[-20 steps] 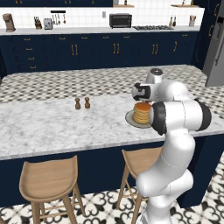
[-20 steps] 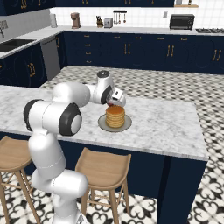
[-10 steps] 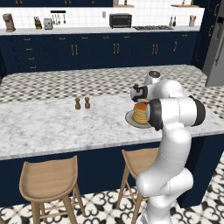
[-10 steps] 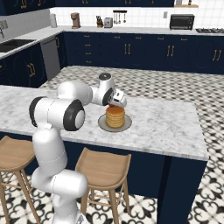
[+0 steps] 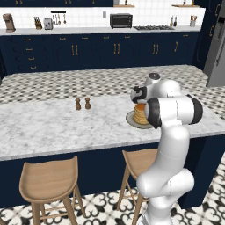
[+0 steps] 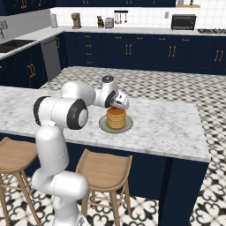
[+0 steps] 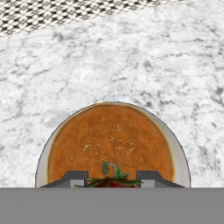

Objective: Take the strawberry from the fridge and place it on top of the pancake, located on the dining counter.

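While the fingers [image 7: 110, 178] gripped the strawberry [image 7: 112, 181] just above the pancake [image 7: 109, 142] on the worktop [image 7: 131, 65], fetch was judged complete; release onto the stack remained.

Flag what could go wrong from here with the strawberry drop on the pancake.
1. The gripper holds the strawberry roughly over the middle of the pancake; released here, it could still roll off the stack onto the plate or the dining counter.
2. The hand hangs close over the stack in the right base view; any further descent may squash the fruit or dent the top pancake.
3. Leaves between the fingers might snag on opening.
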